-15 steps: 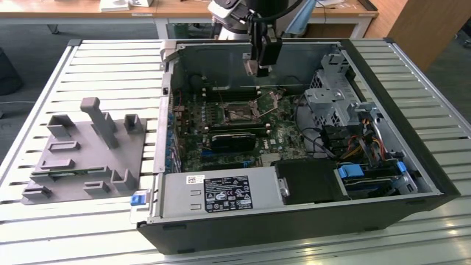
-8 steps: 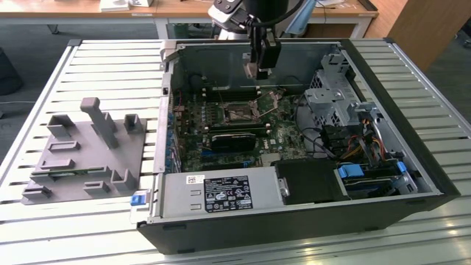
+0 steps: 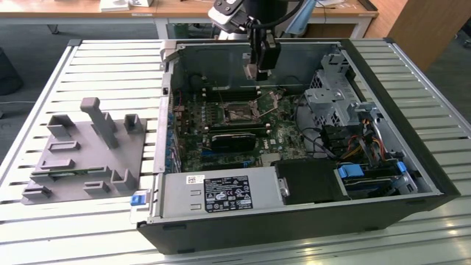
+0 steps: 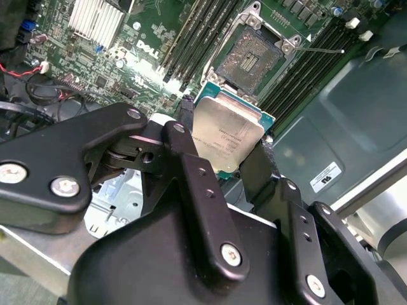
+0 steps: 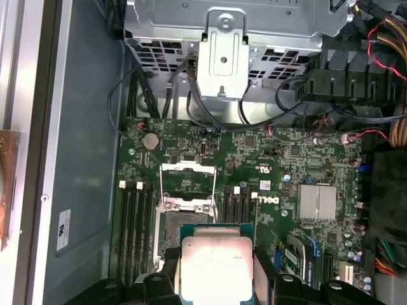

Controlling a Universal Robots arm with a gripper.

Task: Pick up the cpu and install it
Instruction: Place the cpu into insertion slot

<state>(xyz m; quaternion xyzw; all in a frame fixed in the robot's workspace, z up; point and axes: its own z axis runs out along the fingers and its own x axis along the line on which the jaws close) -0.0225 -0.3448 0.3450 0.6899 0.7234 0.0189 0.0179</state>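
Black metal fingers [image 4: 191, 175] of the gripper [image 4: 224, 135] are clamped on the cpu [image 4: 232, 124], gripping it by two opposite edges, w/ the chip's flat top facing the wrist cams. The cpu hangs in the air above the motherboard [image 4: 121, 70], touching nothing but the fingers. Its look: silvery-grey metal lid w/ faint print (not read), thin teal-green rim of substrate round it, corners intact as far as visible. It is square, so no long axis to speak of; what counts is edge alignment. Beyond the chip lies the socket [image 4: 253, 60], dark w/ a metal frame, contacts exposed, nothing seated in it. Key relation: the socket is past the cpu's underside, near but apart. In the first wrist view chip edges run approx parallel to socket edges, but the chip looks offset sideways from the socket outline, not centred over it. My read only, since gap height can't be judged. Memory slots [image 4: 187, 38] flank the socket on both sides; a finned heatsink [image 4: 95, 22] sits further off. In the exterior view the arm hangs inside the open case [image 3: 294, 226], socket below the gripper and slightly toward the exterior view's left; grey tray [image 3: 81, 165] is well apart, outside the case.
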